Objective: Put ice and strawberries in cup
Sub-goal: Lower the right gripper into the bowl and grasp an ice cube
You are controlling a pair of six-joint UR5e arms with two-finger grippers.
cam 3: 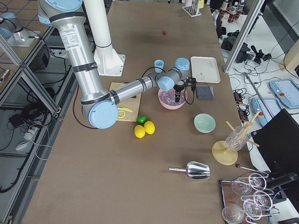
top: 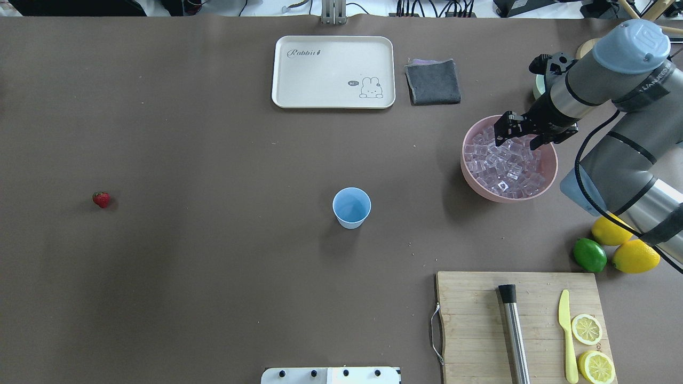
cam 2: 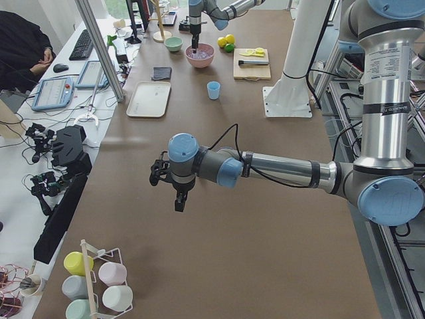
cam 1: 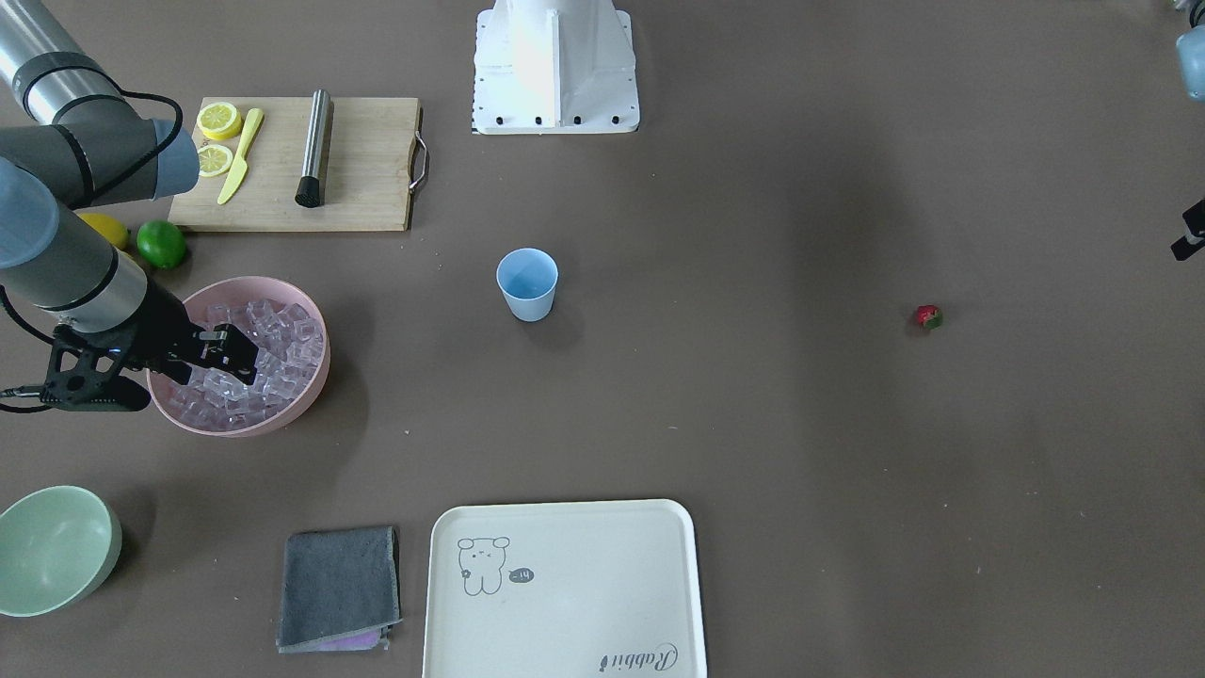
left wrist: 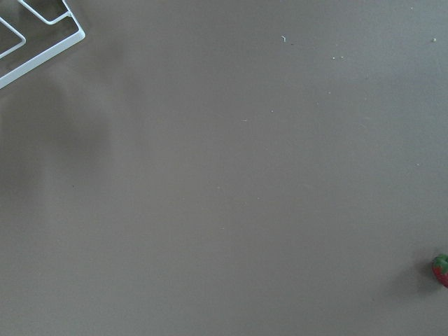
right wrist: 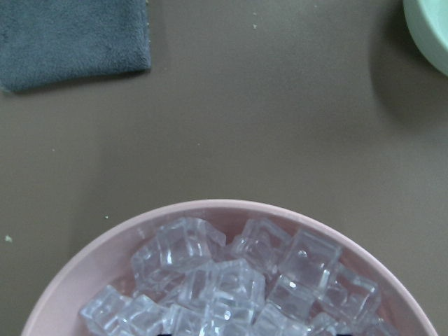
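The light-blue cup (top: pixel 351 207) stands upright mid-table, also in the front view (cam 1: pixel 527 282). Many clear ice cubes (top: pixel 504 165) fill the pink bowl (top: pixel 469 170); the right wrist view shows them close up (right wrist: pixel 238 280). My right gripper (top: pixel 516 137) hangs over the ice, fingers apart, holding nothing. The small red strawberry (top: pixel 101 199) lies alone at the table's left and at the left wrist view's lower right edge (left wrist: pixel 441 271). My left gripper (cam 2: pixel 178 198) hovers above bare table near it; it is open.
A cutting board (top: pixel 475 325) holds lemon slices (top: pixel 587 329), a yellow knife (top: pixel 566 330) and a steel muddler (top: pixel 515 333). Lemons (top: pixel 635 256) and a lime (top: pixel 589 255) lie beside it. A cream tray (top: pixel 333 72), grey cloth (top: pixel 433 81) and pale-green bowl (cam 1: pixel 52 551) sit at the far edge.
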